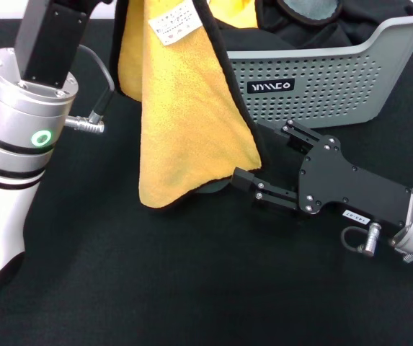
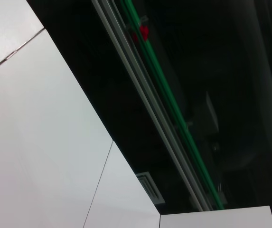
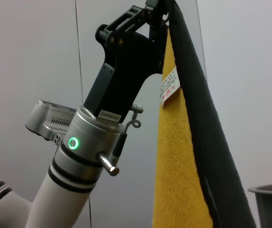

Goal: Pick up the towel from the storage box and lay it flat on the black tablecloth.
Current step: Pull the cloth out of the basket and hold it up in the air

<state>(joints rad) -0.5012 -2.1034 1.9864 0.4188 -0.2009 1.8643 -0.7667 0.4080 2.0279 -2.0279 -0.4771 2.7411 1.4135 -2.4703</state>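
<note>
While the towel (image 1: pixel 192 122) hangs in the air, our right pincer (image 1: pixel 264 162) hovers well above the black tablecloth (image 1: pixel 156 288) that covers the table, nearest to us on the right side. Its fingers stand wide apart, one on each side of the lower corner of the towel, and they do not press it yet. We judge that it waits there to take this free corner, so that the cloth can be pulled out flat between two arms.

A little further, on the left, our left arm rises steeply. The right wrist view shows the left pincer (image 3: pixel 157 12) high up, closed on the top edge of the towel. From this hold the yellow cloth falls down in a long fold, with its black edging and the small white tag (image 1: pixel 176 21) near the top. Only its lowest edge is near the tablecloth; we cannot tell if it touches.

Farthest back stands the grey storage box (image 1: pixel 321 83). The towel is already out of it and hangs just in front of its left part. Some dark cloth (image 1: pixel 314 25) remains inside.
</note>
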